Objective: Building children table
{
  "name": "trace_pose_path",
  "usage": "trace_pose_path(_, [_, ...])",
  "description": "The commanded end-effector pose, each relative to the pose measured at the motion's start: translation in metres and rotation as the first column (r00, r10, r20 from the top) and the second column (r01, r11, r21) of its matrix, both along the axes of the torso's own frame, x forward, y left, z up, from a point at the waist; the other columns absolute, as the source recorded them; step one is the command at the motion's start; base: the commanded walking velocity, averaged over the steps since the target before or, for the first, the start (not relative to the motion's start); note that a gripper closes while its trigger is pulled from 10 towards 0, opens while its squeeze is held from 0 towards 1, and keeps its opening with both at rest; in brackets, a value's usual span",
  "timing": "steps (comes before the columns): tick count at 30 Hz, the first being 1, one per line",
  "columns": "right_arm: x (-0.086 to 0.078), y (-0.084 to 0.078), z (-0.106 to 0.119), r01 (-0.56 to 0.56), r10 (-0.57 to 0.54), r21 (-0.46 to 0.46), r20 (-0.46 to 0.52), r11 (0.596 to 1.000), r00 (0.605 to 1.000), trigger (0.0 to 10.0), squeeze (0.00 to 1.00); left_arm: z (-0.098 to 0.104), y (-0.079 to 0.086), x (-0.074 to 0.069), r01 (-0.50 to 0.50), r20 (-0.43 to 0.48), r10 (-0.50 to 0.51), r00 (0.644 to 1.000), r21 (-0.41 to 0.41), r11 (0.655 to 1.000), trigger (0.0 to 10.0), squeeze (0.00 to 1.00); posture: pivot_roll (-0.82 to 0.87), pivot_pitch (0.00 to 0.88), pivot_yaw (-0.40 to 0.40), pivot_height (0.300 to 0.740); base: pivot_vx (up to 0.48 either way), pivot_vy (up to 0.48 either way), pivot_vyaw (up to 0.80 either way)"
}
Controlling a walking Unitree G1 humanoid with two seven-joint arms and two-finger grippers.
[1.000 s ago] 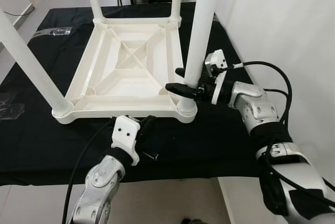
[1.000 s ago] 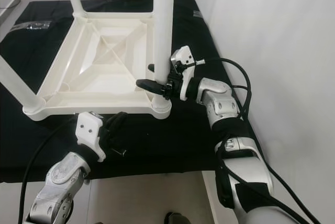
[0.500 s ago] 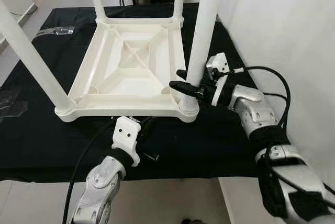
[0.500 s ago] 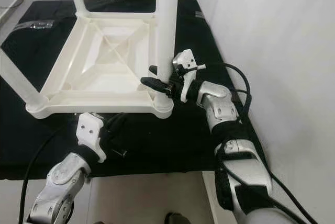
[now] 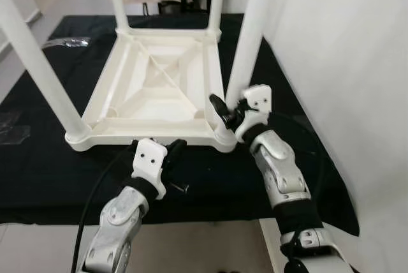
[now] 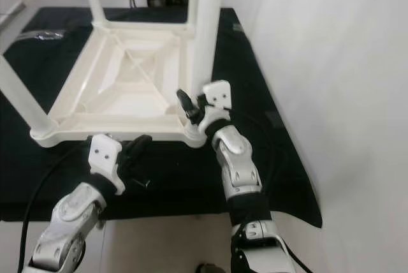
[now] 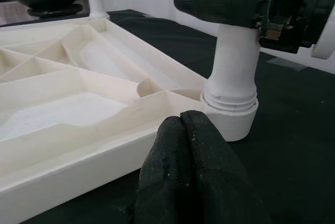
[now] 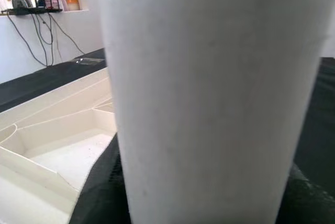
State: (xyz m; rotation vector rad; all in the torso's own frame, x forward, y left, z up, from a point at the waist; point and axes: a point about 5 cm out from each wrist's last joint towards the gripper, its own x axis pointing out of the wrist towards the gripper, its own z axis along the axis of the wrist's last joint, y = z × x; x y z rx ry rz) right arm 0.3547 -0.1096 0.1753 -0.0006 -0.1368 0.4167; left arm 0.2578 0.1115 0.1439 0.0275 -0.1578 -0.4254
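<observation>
at the near right corner of the upturned white table, the right gripper clamps the table leg. the left gripper, fingers pressed together, rests just before the table's near edge on the black cloth.

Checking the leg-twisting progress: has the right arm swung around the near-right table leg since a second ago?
Yes. The right gripper stays at the leg base, but its forearm swung from the wall side toward the robot.

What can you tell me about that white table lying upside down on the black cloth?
The white table looks like moulded plastic. It lies top-down on the black cloth, its ribbed underside showing, with four round legs standing up from the corners. The right gripper clasps the near right leg close to its socket.
</observation>
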Motion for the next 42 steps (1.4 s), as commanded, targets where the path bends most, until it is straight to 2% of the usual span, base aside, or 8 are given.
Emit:
trace_pose_path(1, [-0.003, -0.008, -0.031, 0.046, -0.047, -0.012, -0.145, 0.999, 0.988, 10.0, 0.00, -0.003, 0.001, -0.001, -0.008, -0.008, 0.008, 1.000, 0.002, 1.000, 10.0, 0.00, 0.03, 0.137, -0.022, 0.740, 0.000, 0.000, 0.00])
trace_pose_path(2, [-0.003, -0.009, -0.027, 0.038, -0.041, -0.023, -0.123, 0.999, 0.992, 10.0, 1.00, -0.003, 0.001, -0.001, -0.008, -0.008, 0.008, 1.000, 0.001, 1.000, 10.0, 0.00, 0.03, 0.137, -0.022, 0.740, 0.000, 0.000, 0.00])
trace_pose_path(7, [0.002, -0.006, -0.004, -0.075, 0.075, 0.004, -0.067, 0.997, 0.995, 10.0, 0.89, -0.003, 0.000, -0.002, -0.001, -0.011, 0.001, 1.000, -0.003, 1.000, 10.0, 0.00, 0.03, 0.140, -0.018, 0.740, 0.000, 0.000, 0.00])
trace_pose_path(8, [0.006, -0.006, 0.007, -0.147, 0.147, -0.006, -0.035, 0.989, 0.989, 10.0, 0.00, -0.003, -0.001, -0.002, 0.001, -0.011, -0.001, 1.000, -0.004, 1.000, 10.0, 0.00, 0.03, 0.140, -0.019, 0.740, 0.000, 0.000, 0.00])
trace_pose_path(18, [0.014, -0.009, 0.024, -0.564, 0.557, -0.151, -0.091, 0.812, 0.826, 10.0, 0.00, -0.003, -0.003, -0.002, 0.004, -0.012, -0.004, 1.000, -0.009, 1.000, 10.0, 0.00, 0.04, 0.134, -0.027, 0.740, 0.000, 0.000, 0.00])
trace_pose_path(24, [0.017, -0.006, 0.023, -0.589, 0.579, -0.108, -0.113, 0.801, 0.808, 10.0, 0.00, -0.003, -0.003, -0.002, 0.003, -0.012, -0.003, 1.000, -0.010, 1.000, 10.0, 0.00, 0.04, 0.134, -0.030, 0.740, 0.000, 0.000, 0.00])
trace_pose_path(25, [0.019, -0.004, 0.023, -0.596, 0.587, -0.073, -0.115, 0.799, 0.801, 0.0, 0.00, -0.003, -0.003, -0.002, 0.002, -0.013, -0.002, 1.000, -0.010, 1.000, 10.0, 0.00, 0.04, 0.134, -0.030, 0.740, 0.000, 0.000, 0.00])
trace_pose_path(42, [0.019, -0.020, 0.003, -0.491, 0.484, -0.036, -0.124, 0.870, 0.866, 0.0, 0.00, -0.004, -0.004, -0.005, 0.004, -0.016, -0.004, 1.000, -0.008, 1.000, 10.0, 0.00, 0.04, 0.135, -0.024, 0.740, 0.000, 0.000, 0.00])
